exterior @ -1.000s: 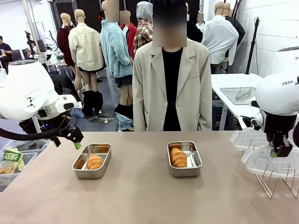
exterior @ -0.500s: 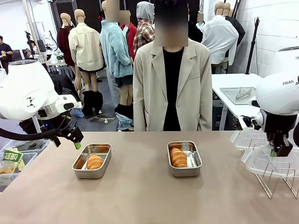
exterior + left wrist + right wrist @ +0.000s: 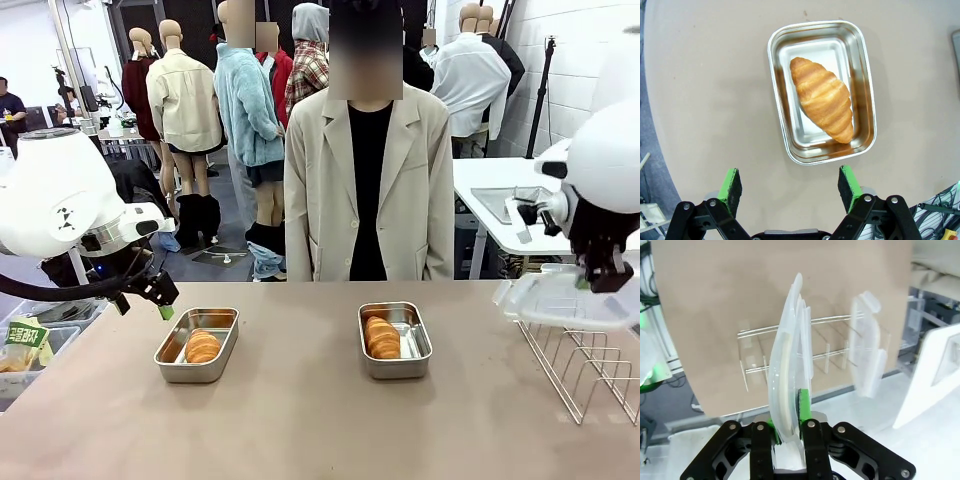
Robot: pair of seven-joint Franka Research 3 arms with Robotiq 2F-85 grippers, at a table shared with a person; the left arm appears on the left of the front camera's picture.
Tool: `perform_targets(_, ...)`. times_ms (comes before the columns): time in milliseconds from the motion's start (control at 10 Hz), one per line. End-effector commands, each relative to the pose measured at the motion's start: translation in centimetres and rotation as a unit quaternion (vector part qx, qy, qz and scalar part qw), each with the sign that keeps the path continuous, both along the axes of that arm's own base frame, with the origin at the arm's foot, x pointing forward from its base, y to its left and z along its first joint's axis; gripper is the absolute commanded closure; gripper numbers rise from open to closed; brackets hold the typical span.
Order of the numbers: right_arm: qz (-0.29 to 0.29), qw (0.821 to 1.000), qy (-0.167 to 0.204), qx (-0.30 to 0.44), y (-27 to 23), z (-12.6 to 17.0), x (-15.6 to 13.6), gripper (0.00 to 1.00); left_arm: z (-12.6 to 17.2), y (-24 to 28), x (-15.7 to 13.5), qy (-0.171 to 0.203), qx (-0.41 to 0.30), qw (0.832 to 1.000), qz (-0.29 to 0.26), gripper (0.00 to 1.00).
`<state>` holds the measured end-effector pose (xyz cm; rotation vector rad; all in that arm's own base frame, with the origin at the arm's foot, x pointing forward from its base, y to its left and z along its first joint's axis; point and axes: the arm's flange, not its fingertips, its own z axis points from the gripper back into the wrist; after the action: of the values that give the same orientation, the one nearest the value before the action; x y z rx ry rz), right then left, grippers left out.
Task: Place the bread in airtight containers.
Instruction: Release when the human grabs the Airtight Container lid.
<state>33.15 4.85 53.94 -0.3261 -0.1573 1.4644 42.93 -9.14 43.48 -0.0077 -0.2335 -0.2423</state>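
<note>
Above the bench's right edge, pinching a clear plastic snap lid [image 3: 555, 303] by its thin rim in the clenched right end effector [image 3: 598, 285], with golden-brown ridged rolls [image 3: 202, 347] already lying in both shiny steel tins [image 3: 190, 372], risking a slip from so narrow a hold.

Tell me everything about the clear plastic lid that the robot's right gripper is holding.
The clear plastic snap lid is a see-through rectangle with rounded corners, a raised rim, a pale seal ring inside and flip tabs on its edges. The right gripper is shut on one edge. The lid hangs roughly upright over the wire rack. I cannot tell whether it touches the rack.
</note>
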Motion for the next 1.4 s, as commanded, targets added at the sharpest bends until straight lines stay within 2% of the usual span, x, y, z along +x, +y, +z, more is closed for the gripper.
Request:
perform_targets(0,0.027,0.997,-0.077,-0.005,1.9,2.3,0.0,1.00,0.0,-0.1,0.1,-0.005,0.000,1.000,0.009,0.00)
perform_targets(200,0.072,0.986,-0.148,0.007,5.2,5.7,1.5,1.00,0.0,-0.1,0.1,-0.005,0.000,1.000,0.009,0.00)
perform_targets(500,0.072,0.976,-0.206,0.024,10.6,9.1,5.6,1.00,0.0,-0.1,0.1,-0.005,0.000,1.000,0.009,0.00)
perform_targets(600,0.072,0.975,-0.207,0.048,12.1,9.8,7.9,1.00,0.0,-0.1,0.1,-0.005,0.000,1.000,0.009,0.00)
perform_targets(800,0.064,0.983,-0.150,0.081,13.7,10.0,12.5,1.00,0.0,-0.1,0.1,-0.005,0.000,1.000,0.009,0.00)
perform_targets(1000,0.011,0.988,-0.126,0.093,14.3,9.6,16.6,1.00,0.0,-0.1,0.1,-0.005,0.000,1.000,0.009,0.00)
perform_targets(1300,0.000,0.990,-0.105,0.093,14.9,9.0,18.4,1.00,0.0,-0.1,0.1,-0.005,0.000,1.000,0.009,0.00)
